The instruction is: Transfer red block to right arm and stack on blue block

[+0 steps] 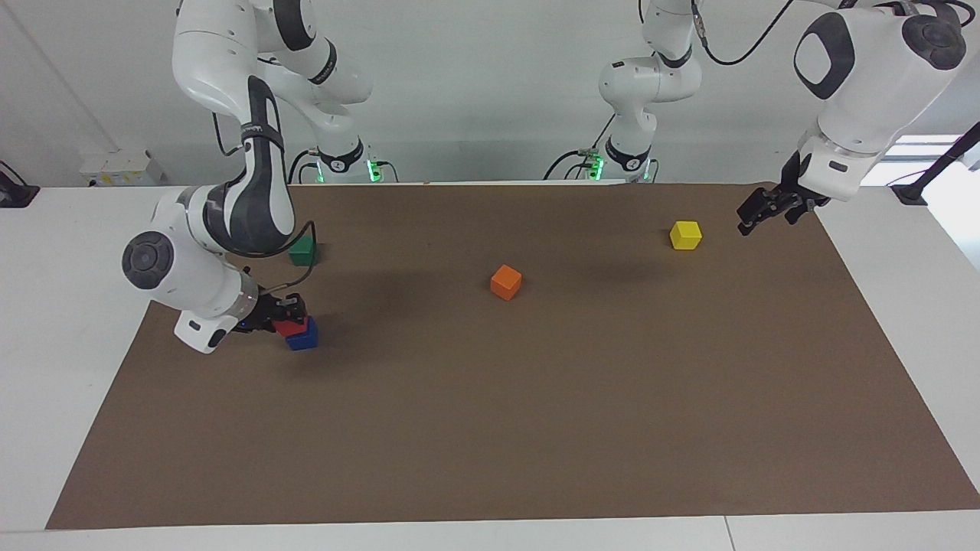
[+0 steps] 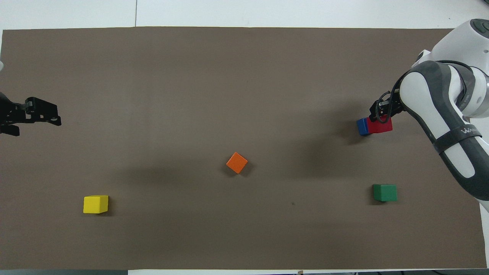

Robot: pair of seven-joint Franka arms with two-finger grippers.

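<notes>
While the right arm (image 1: 230,222) bends low at its own end of the tabletop (image 1: 536,398), its pincer (image 1: 293,317) is closed on the red block (image 1: 292,327), which sits partly over the blue block (image 1: 303,337). From the facing view the red block rests against the blue one's top, overhanging its edge on the pincer's side; whether its weight is fully down cannot be told. From overhead the red block (image 2: 380,125) covers only part of the blue block (image 2: 361,126), leaving the rest showing, and the pincer (image 2: 383,112) is half hidden by the arm. A green block (image 1: 303,250) lies nearer the robots, an orange block (image 1: 506,282) mid-tabletop, a yellow block (image 1: 685,234) toward the left arm's end. There the left pincer (image 1: 752,218) waits in the air over the mat's edge, holding nothing; it stands fully open.
</notes>
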